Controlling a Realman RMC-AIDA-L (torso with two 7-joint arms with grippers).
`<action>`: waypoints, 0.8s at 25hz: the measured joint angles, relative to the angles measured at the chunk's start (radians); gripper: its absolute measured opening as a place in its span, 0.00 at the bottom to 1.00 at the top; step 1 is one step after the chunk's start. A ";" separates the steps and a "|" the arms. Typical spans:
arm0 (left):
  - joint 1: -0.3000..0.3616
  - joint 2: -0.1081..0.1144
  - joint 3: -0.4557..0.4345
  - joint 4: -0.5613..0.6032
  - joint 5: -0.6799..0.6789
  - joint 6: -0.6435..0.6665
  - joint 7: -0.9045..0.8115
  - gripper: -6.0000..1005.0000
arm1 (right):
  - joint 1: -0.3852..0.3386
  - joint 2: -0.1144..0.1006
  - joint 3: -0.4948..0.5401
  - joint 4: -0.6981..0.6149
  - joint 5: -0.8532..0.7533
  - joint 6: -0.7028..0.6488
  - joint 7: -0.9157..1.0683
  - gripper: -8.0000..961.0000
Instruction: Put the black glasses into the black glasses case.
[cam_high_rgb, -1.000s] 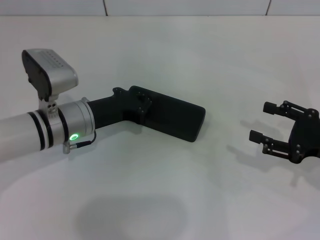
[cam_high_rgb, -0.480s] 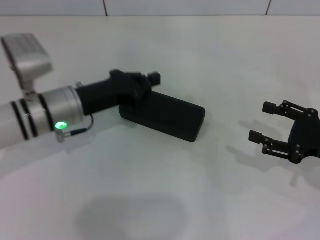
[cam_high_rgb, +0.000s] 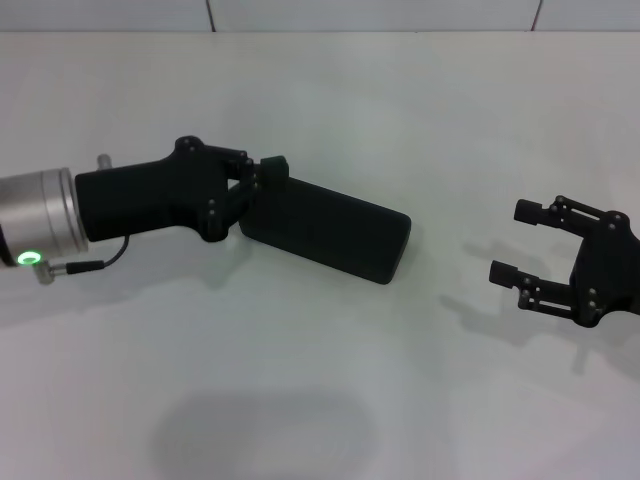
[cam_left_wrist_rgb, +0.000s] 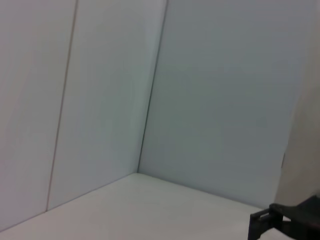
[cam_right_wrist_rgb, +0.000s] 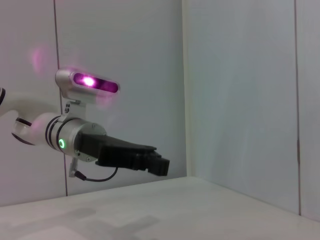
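In the head view, the matte black rectangular hard-shell glasses case (cam_high_rgb: 328, 228) lies shut on the white desk (cam_high_rgb: 330, 400), slanting from the left-centre toward the middle. The thin black-framed glasses are nowhere to be seen here; with the lid down they may already be inside, but that is only a guess. The left gripper (cam_high_rgb: 262, 176) hovers above the case's left end, its dark fingers together or nearly so, well clear of the case; I cannot tell whether they pinch anything, and nothing shows between them. The right gripper (cam_high_rgb: 514, 242) hovers well apart from the case on the right side, its two fingers spread wide and empty, its shadow on the desk beneath.

The left wrist view shows only pale walls, a bit of desk, and a black gripper part (cam_left_wrist_rgb: 290, 222) at the corner; neither case nor glasses appear.

The right wrist view shows the left gripper (cam_right_wrist_rgb: 161, 165) from afar, hanging above the desk, fingers bunched close, holding nothing visible.

The case looks stiff, light and rather smooth, so it would likely slide if nudged; it is best gripped across its narrow width near the middle. The glasses would be fragile, best taken by the bridge or frame.
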 joint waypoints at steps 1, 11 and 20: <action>0.004 0.000 0.000 0.000 0.003 -0.001 0.009 0.06 | 0.000 0.000 0.000 0.002 0.000 0.000 0.000 0.80; 0.145 -0.016 -0.063 0.124 0.041 -0.007 0.061 0.18 | -0.002 -0.005 -0.003 -0.001 -0.007 -0.057 0.000 0.80; 0.238 -0.009 -0.074 0.162 0.120 0.028 0.039 0.42 | -0.026 -0.003 -0.043 0.008 -0.043 -0.083 -0.036 0.80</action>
